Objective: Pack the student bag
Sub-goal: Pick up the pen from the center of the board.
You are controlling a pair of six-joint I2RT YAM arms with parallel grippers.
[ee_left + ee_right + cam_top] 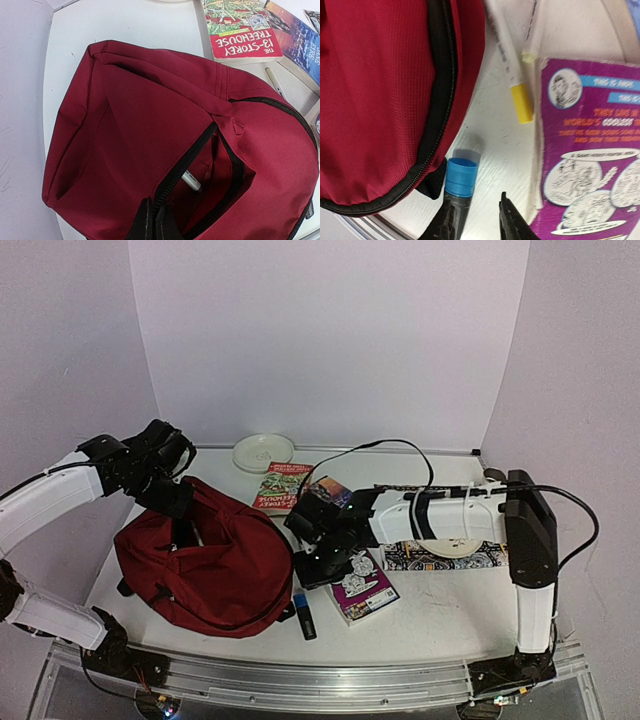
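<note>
Red fabric bag lies on the table, off to the side of the right fingers, its black zip edge just beside them. Left gripper: fingers pressed together, pinching the zip edge at the bag's mouth so the opening gapes. A white pen shows inside, just ahead of those fingers. Right gripper: fingers partway apart, bare table in the gap, nothing held. Blue-capped marker lies flat, its dark body running under or along the finger nearer the bag; can't tell if they touch. Yellow-capped pen lies further ahead of the fingers, and a purple book is just beside the other finger.

Step in hand, probably: pick up the marker for the bag. The fingers look off-centre, so shift toward the bag side until the dark body sits in the gap, fingers square across it. Grip the body behind the cap, not the cap itself, which may slip. Watch the bag-side finger doesn't snag zip or fabric. Lift clear before swinging over, and drop it only above the held-open mouth.
</note>
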